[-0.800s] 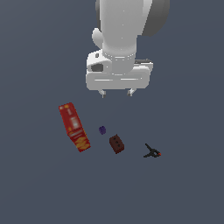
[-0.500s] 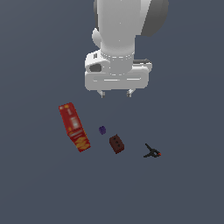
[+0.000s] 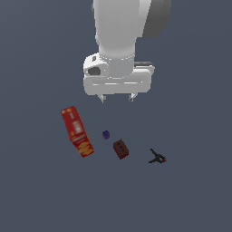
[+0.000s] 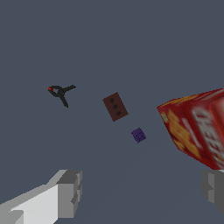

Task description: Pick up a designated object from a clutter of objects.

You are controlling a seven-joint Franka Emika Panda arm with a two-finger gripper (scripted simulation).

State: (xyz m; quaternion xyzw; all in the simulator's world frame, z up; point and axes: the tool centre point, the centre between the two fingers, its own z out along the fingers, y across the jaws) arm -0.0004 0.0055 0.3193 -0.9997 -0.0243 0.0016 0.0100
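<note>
- Nearest the wrist camera, the white two-fingered gripper (image 4: 140, 194) has its jaws spread wide with nothing between them; one grey pad (image 4: 70, 192) shows at each edge of that view. The spread suits a descent over a small item.
- Just past the fingers, the long red box with yellow print (image 3: 76, 131) looms large in the wrist view, lying flat on the dark grey tabletop (image 3: 41, 190). Its bulk lies off to one side, clear of the approach path.
- Next, the tiny purple piece (image 4: 138, 135) sits between the red box and the target, near both but touching neither.
- Beyond it lies the small dark reddish-brown block with faint dots on one face (image 4: 115, 106), the designated object. It rests alone on the tabletop, turned at an angle, so the wrist probably needs rotating to close across its narrow sides.
- Farthest off, the small black clamp with a red tip (image 4: 60, 92) lies well apart and should not interfere.
- Overall, in the exterior view the gripper hangs high above the clutter; the pick is not yet begun.
</note>
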